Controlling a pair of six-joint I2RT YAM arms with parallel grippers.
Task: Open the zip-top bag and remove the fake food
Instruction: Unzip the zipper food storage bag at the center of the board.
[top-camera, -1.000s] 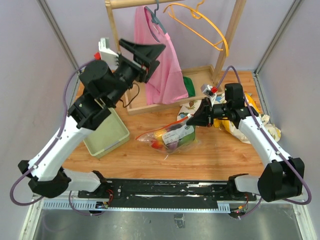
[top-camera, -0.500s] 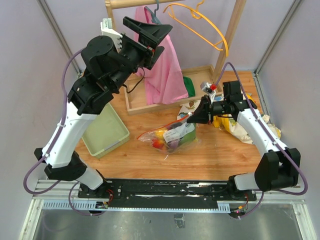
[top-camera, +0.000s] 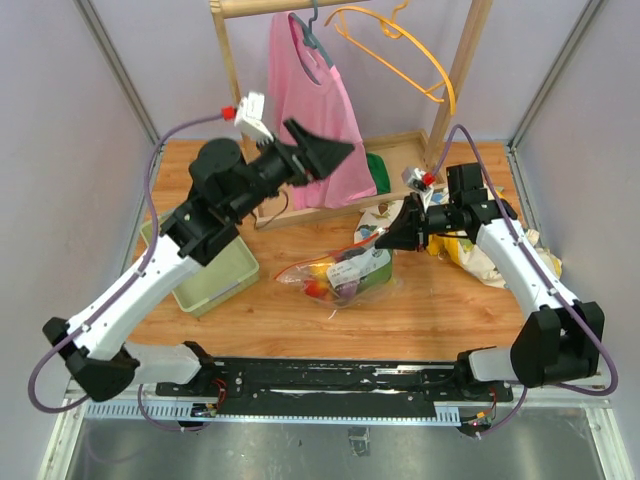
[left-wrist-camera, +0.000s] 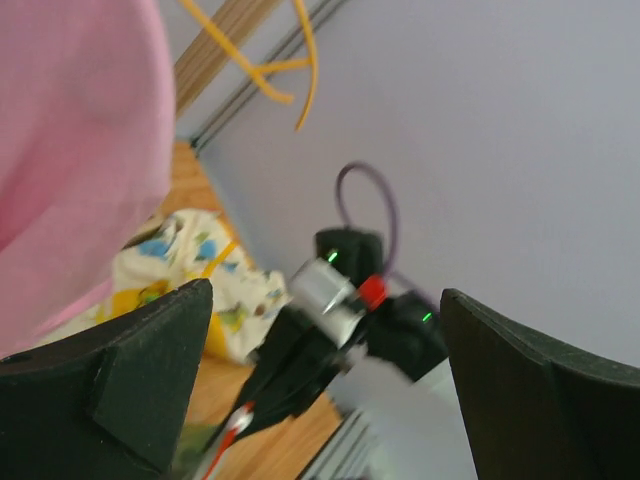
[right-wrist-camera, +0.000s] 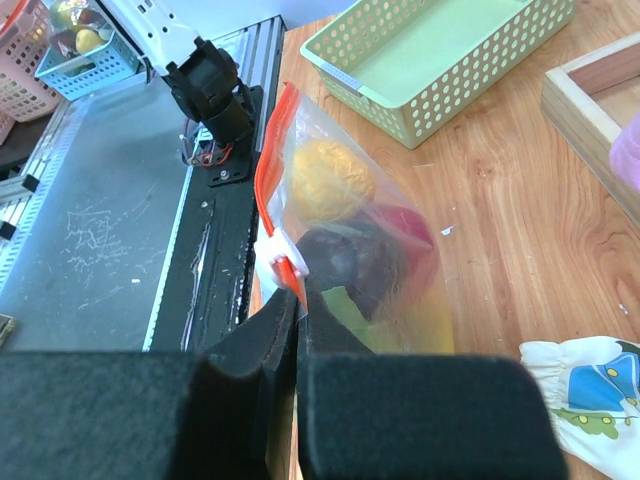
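Note:
The zip-top bag (top-camera: 342, 274) lies in the middle of the wooden table, clear, with an orange-red zipper strip (right-wrist-camera: 267, 175) and a white slider (right-wrist-camera: 280, 256). Through it shows the fake food (right-wrist-camera: 331, 180): yellow, purple, red and green pieces. My right gripper (top-camera: 383, 239) is shut on the bag's top edge beside the slider (right-wrist-camera: 303, 298). My left gripper (top-camera: 335, 160) hangs high in front of the pink garment, open and holding nothing. In the left wrist view its two fingers (left-wrist-camera: 130, 380) frame the right gripper (left-wrist-camera: 300, 365).
A pale green tray (top-camera: 212, 272) sits left of the bag. A dinosaur-print cloth (top-camera: 482, 252) lies at the right. A pink garment (top-camera: 310, 110) and an orange hanger (top-camera: 400, 55) hang from the wooden rack (top-camera: 330, 205) at the back.
My left arm has swung down and to the right, bringing its open gripper lower in front of the pink garment. The right gripper and the bag have stayed put.

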